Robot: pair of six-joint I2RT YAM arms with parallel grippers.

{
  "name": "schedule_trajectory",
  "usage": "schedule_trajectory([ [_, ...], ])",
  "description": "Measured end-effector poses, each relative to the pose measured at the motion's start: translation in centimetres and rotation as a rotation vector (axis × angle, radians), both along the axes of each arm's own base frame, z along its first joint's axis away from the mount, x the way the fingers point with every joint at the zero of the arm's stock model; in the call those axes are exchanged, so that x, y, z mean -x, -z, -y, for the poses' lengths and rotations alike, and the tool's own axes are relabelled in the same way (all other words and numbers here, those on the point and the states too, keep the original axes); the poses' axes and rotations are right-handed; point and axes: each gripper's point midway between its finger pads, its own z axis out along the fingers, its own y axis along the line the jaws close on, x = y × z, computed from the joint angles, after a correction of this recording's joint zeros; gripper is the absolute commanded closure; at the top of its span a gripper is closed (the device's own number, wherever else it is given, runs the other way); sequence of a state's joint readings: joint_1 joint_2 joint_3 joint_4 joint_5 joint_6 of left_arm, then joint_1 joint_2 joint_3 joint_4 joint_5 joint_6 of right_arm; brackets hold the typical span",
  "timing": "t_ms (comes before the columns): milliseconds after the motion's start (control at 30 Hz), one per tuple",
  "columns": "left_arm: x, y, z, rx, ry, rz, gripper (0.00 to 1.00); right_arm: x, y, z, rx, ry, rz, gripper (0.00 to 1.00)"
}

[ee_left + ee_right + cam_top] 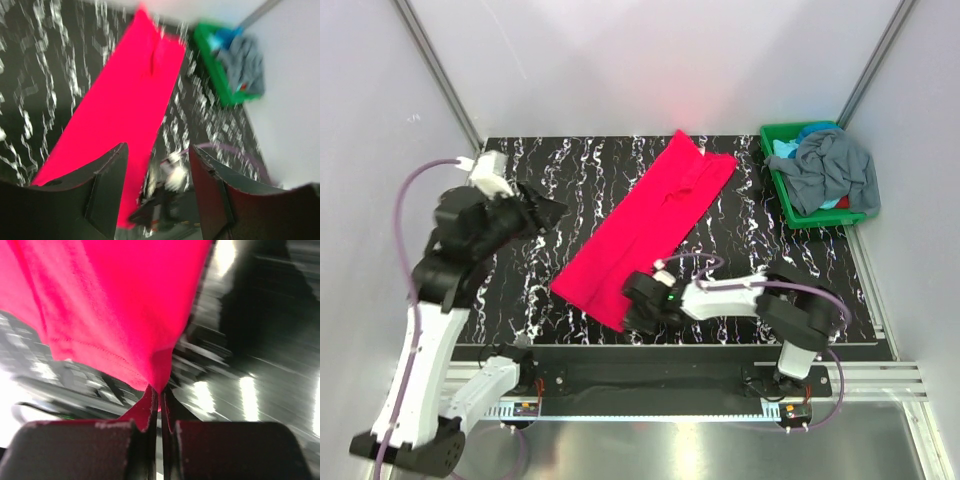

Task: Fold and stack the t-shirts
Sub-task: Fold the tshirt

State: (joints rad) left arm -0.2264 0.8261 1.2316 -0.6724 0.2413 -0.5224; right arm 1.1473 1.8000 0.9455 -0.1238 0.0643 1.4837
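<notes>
Pink t-shirt (645,225) flat on black marbled table (540,190), folded into long strip. Strip runs diagonally from near centre toward far right.

Right gripper (160,395) low at strip's near corner. Jaws pressed together, pinching pink hem; cloth peaks up from fingertips.

Left gripper (545,212) hangs over table's left side, well apart from strip. Jaws spread, nothing between them.

Grey t-shirt (835,165) crumpled in green bin (815,218) at far right corner, draped over rim. Teal t-shirt (785,148) under it, partly showing.
</notes>
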Motion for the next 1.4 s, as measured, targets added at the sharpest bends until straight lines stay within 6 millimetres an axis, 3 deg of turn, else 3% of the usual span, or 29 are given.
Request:
schedule_trajectory([
  [133,-1.4,6.4,1.0,-0.033,0.042,-0.159,0.39,2.8,0.1,6.5,0.120,-0.032,-0.027,1.00],
  [367,0.5,16.7,2.7,-0.019,0.155,-0.371,0.38,7.3,-0.3,17.4,0.256,-0.028,-0.067,1.00],
  [433,1.4,20.2,3.2,-0.022,0.187,-0.467,0.39,7.7,-1.1,19.1,0.274,-0.021,-0.052,1.00],
  [500,2.7,23.5,3.6,-0.028,0.208,-0.568,0.46,7.8,-2.2,20.5,0.288,-0.013,-0.033,1.00],
  [567,4.3,25.9,3.7,-0.032,0.217,-0.641,0.47,8.0,-2.9,21.4,0.291,-0.013,-0.024,1.00],
  [667,6.5,27.4,4.5,-0.031,0.244,-0.674,0.47,8.4,-3.4,22.3,0.289,-0.012,-0.023,1.00],
  [767,8.4,27.4,5.8,-0.014,0.296,-0.670,0.48,8.6,-3.8,22.7,0.277,-0.009,-0.018,1.00],
  [900,9.3,27.7,6.7,0.017,0.313,-0.685,0.51,8.5,-4.2,23.0,0.261,0.000,0.002,1.00],
  [1033,11.1,29.5,7.5,0.034,0.341,-0.734,0.54,8.3,-4.1,23.0,0.263,0.003,0.009,1.00],
  [1233,13.9,31.3,8.8,0.037,0.412,-0.760,0.48,8.2,-3.5,22.7,0.263,0.003,0.009,1.00],
  [1400,15.6,32.6,9.6,0.024,0.460,-0.749,0.48,8.0,-3.3,22.4,0.250,0.003,0.014,1.00],
])
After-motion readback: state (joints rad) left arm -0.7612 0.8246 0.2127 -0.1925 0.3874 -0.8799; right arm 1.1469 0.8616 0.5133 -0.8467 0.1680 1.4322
